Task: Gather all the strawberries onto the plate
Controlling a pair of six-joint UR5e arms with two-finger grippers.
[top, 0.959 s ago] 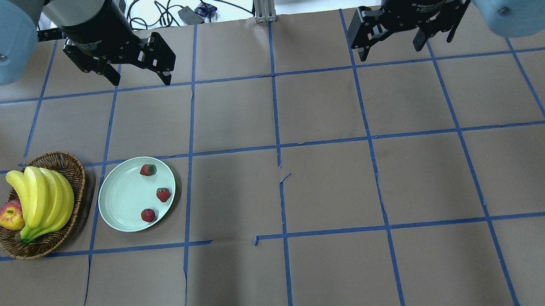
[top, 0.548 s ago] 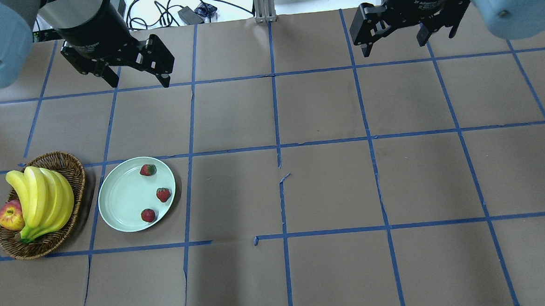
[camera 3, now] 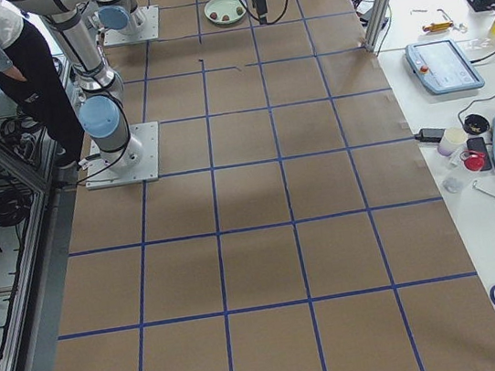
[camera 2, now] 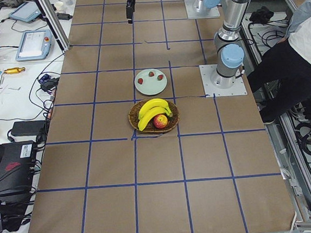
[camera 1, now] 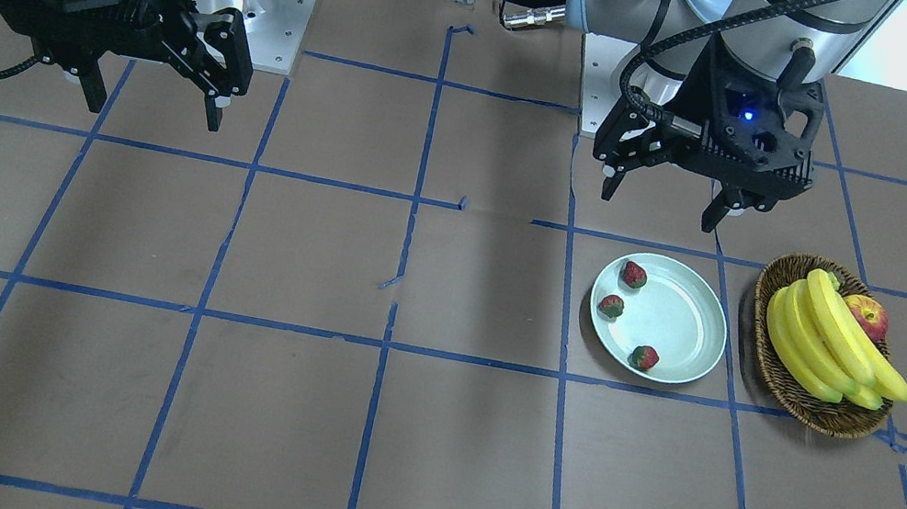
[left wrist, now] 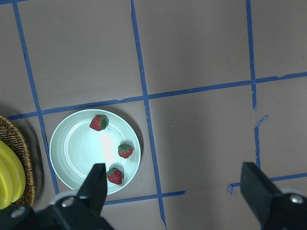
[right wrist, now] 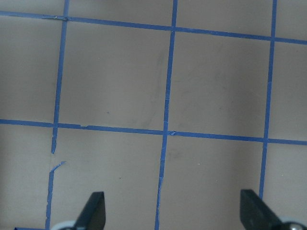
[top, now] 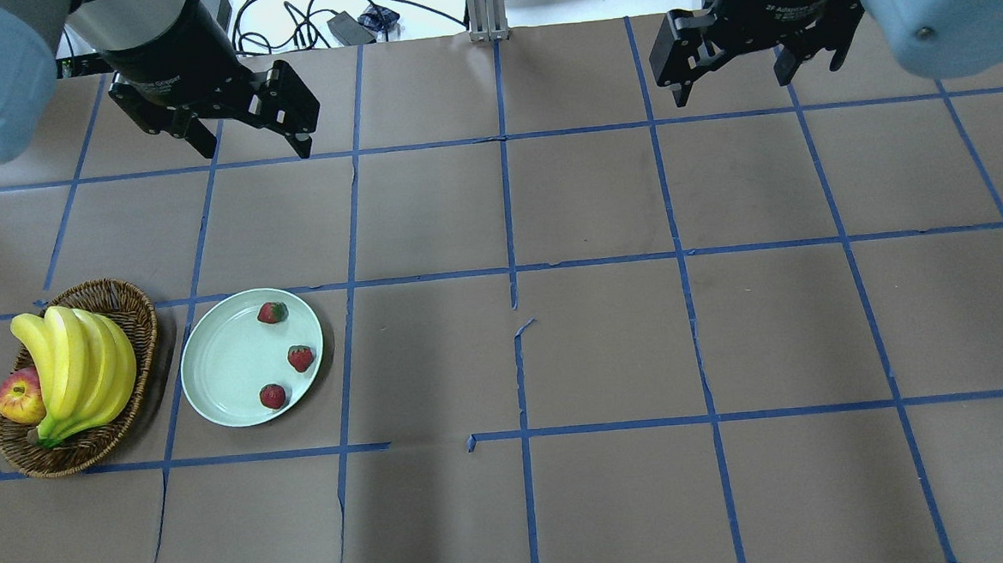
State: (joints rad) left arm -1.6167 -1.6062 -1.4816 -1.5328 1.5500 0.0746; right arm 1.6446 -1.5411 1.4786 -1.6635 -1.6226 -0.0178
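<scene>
All three strawberries (top: 272,312) (top: 301,358) (top: 272,396) lie apart from one another in the plate (top: 231,364), along its rim on the side away from the basket (top: 138,309). The plate sits in the left half of the bench (top: 607,336), about midway between the robot's edge and the far edge. Just beside it, towards the left edge, the basket holds bananas (top: 77,364) and an apple (top: 20,398). The left jaws stand wide open and empty, raised nearer the robot's edge than the plate. The right jaws hang likewise, wide open and empty, over the right half.
</scene>
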